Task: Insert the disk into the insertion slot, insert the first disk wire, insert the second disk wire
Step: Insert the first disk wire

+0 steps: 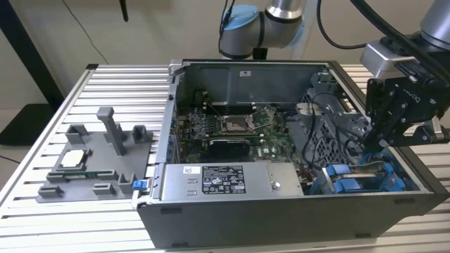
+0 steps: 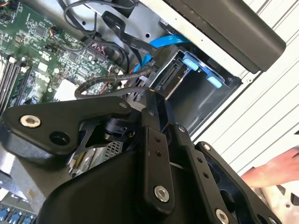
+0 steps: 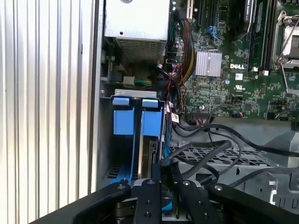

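Jaws are seen drawn almost together just over the drive cage, with black cables (image 3: 205, 158) looped at their tips; whether one is gripped cannot be told. Just beyond them, the disk (image 3: 152, 149) is seated in its slot, clipped in its blue frame (image 3: 151, 122), beside a second blue frame (image 3: 121, 122). Farther in, the motherboard (image 3: 233, 70) and the power-supply box (image 3: 136, 18) are shown inside the open computer case (image 1: 281, 221), which is set on the slatted table (image 1: 113, 74).
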`<state>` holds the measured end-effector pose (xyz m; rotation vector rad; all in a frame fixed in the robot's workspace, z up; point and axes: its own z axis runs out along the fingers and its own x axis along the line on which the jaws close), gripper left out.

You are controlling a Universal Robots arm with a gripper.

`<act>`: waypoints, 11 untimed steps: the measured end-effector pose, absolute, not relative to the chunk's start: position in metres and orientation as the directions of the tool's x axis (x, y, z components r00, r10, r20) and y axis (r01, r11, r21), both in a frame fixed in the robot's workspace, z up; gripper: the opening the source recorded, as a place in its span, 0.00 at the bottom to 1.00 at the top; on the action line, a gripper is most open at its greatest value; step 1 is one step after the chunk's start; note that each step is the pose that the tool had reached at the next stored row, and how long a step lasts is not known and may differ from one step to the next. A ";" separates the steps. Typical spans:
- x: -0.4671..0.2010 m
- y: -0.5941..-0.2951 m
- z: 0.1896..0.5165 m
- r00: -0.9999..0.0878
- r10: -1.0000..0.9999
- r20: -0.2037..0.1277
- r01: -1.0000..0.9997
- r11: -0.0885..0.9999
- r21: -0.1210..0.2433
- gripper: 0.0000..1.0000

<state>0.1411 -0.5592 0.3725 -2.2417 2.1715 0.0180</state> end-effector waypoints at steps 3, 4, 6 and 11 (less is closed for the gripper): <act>0.143 -0.561 0.371 0.030 -0.999 -0.021 -1.000 -0.030 -0.005 0.00; 0.143 -0.561 0.371 0.030 -0.999 -0.021 -1.000 -0.030 -0.004 0.00; 0.143 -0.563 0.369 0.029 -0.999 -0.021 -1.000 -0.029 -0.004 0.00; 0.143 -0.563 0.369 0.029 -0.999 -0.021 -1.000 -0.029 -0.004 0.00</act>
